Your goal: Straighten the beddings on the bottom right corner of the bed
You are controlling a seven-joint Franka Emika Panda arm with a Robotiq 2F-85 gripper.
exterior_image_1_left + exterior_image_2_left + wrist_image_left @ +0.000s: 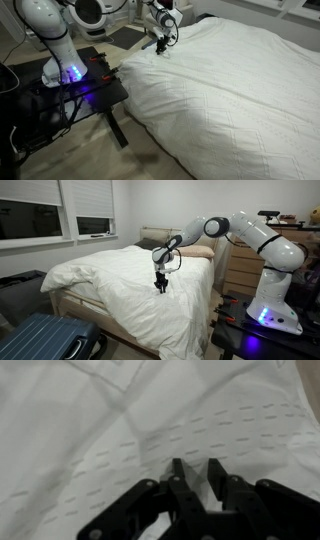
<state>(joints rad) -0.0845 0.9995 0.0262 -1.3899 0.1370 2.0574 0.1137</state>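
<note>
A dark blue ribbed suitcase stands at the near left in an exterior view. On the far wall at the left are a wide window with dark panes and a narrower window under a white blind. A light wooden dresser stands at the far right. Light wooden boards cover the floor.

Wide low bed, wooden side rail showing. White quilted beddings cover most of top, wrinkled, draping over corner and sides. Pillow near headboard.
</note>
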